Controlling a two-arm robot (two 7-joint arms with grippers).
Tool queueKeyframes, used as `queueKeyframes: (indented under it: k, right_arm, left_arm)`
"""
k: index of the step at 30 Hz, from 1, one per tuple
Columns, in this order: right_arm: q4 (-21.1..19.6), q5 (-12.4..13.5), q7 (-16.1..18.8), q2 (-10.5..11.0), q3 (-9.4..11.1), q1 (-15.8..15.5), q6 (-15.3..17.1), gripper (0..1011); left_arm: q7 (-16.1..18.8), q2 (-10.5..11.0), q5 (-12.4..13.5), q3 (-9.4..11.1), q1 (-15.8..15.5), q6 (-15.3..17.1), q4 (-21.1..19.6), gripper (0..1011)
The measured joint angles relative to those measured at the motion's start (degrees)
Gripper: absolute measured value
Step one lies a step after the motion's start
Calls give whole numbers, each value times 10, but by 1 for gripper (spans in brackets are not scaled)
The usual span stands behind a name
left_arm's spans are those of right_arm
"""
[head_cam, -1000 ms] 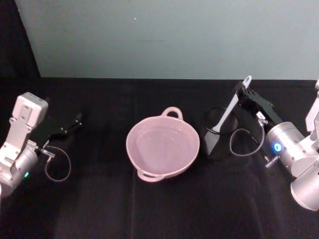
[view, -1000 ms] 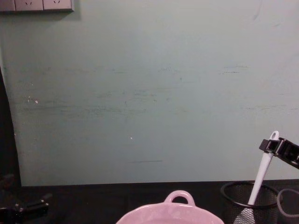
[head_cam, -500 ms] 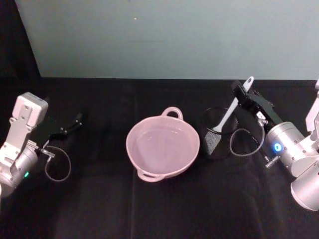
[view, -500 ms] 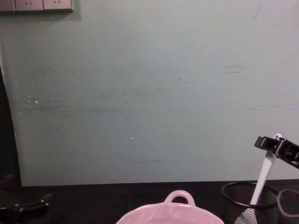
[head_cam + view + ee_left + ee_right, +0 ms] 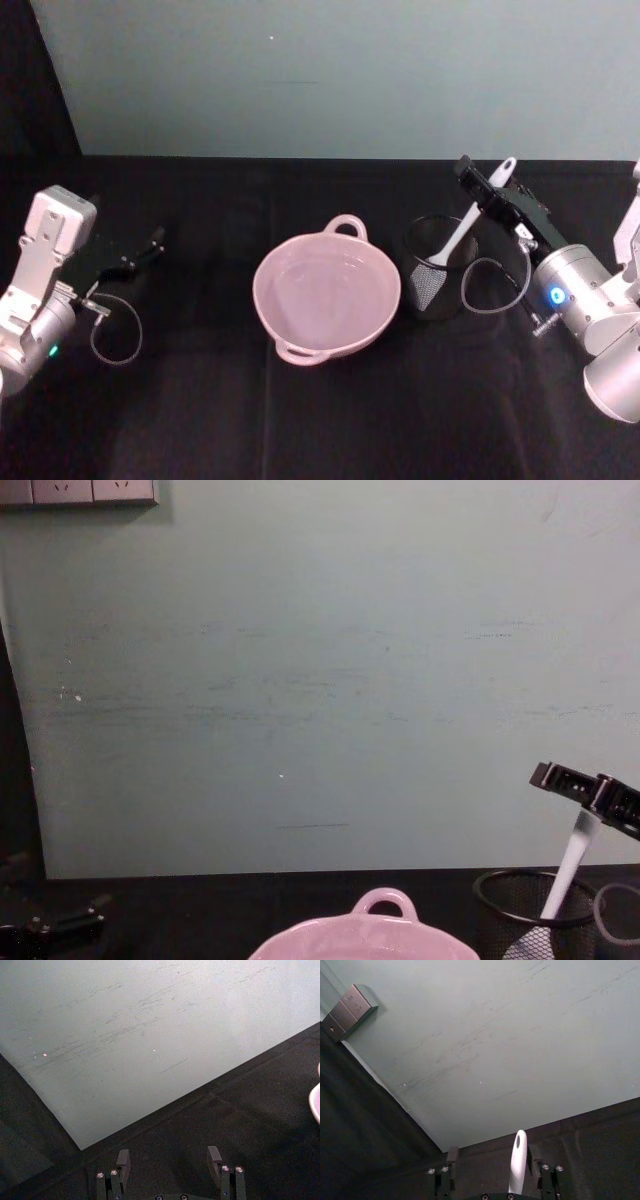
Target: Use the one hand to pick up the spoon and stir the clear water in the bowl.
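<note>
- Right tool, black flat-jawed gripper on silver cylindrical wrist with blue light: raised above far right of desk, jaws parted, one either side of the handle, just opened to let go of it.
- From right wrist view: long slim white plastic spoon standing up between the two fingers, gap visible on both sides, small hole at handle end clear of fingertips.
- Spoon head down inside black wire-mesh cup, handle leaning up and toward the right tool; from chest view, tool sitting over top of handle.
- Pale pink round ceramic bowl with small loop handle on rim: centre of black-covered desk, just beside mesh cup, on its left.
- Clear water: scarcely visible, pink showing through; spoon no longer in it.
- Left tool, black gripper on white arm: parked low at far left of desk, well apart from bowl, jaws wide with nothing between.
- Step in hand, as judged: release of spoon, set back in mesh cup, task at its end.
- For a good release: pads clear of handle on both sides before drawing back.
- Leave spoon standing in cup; risk of tipping the light mesh cup if dragged sideways.
- Then open gripper draws back, spoon staying in cup.
</note>
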Motion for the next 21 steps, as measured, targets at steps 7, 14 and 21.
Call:
queueKeyframes:
  k: [7,14,21]
  right_arm:
    - [0,0,0,0,0,0,0,1002]
    - [-10,-17,-2,7,-2,-1,2,1002]
    - [-68,-55,-15,31,1,-33,11,1003]
  left_arm:
    - [0,0,0,0,0,0,0,1011]
    - [0,0,0,0,0,0,0,1011]
    - [0,0,0,0,0,0,0,1011]
